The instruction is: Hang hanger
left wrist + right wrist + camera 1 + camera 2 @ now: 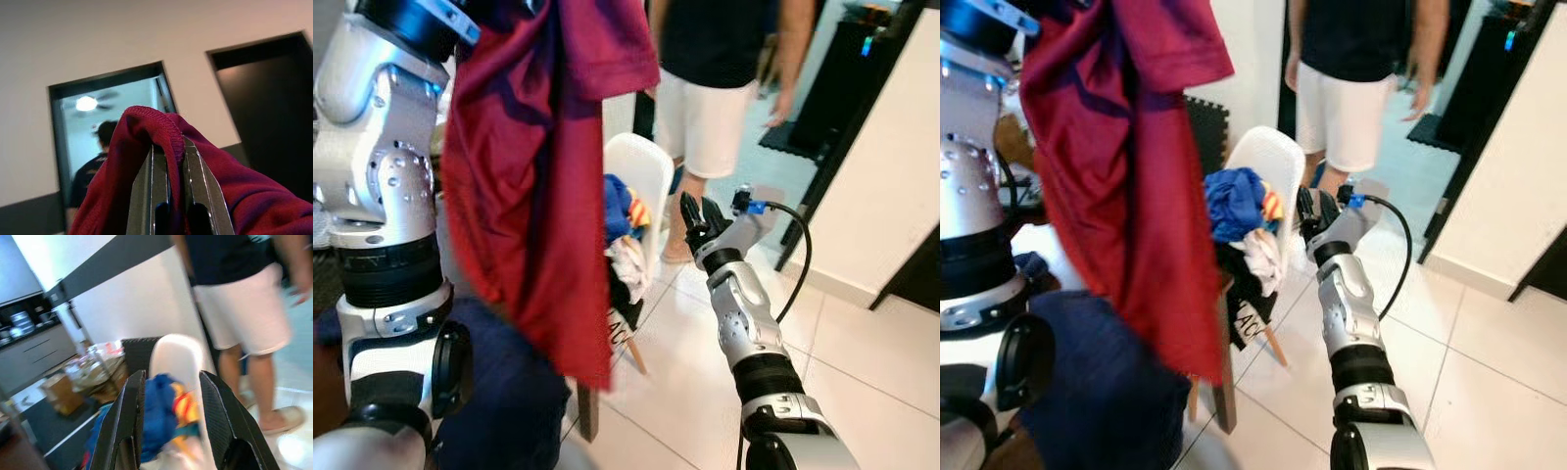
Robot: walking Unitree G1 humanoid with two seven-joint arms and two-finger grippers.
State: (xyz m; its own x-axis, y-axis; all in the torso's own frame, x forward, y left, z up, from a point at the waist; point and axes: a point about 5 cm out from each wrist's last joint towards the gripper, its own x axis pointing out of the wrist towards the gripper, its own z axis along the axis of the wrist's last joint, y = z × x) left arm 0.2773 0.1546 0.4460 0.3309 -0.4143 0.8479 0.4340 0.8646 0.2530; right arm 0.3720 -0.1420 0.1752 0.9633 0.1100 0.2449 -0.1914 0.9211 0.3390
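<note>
I hold the maroon shirt [538,186] high, my left gripper [168,161] pinched on its fabric, so it drapes free. My right gripper [168,396], fingers spread and empty, is held out in front of me.

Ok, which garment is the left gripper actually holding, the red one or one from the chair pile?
The dark red shirt: the left gripper is pinching its fabric up high. The blue garment lies untouched on the white chair.
</note>
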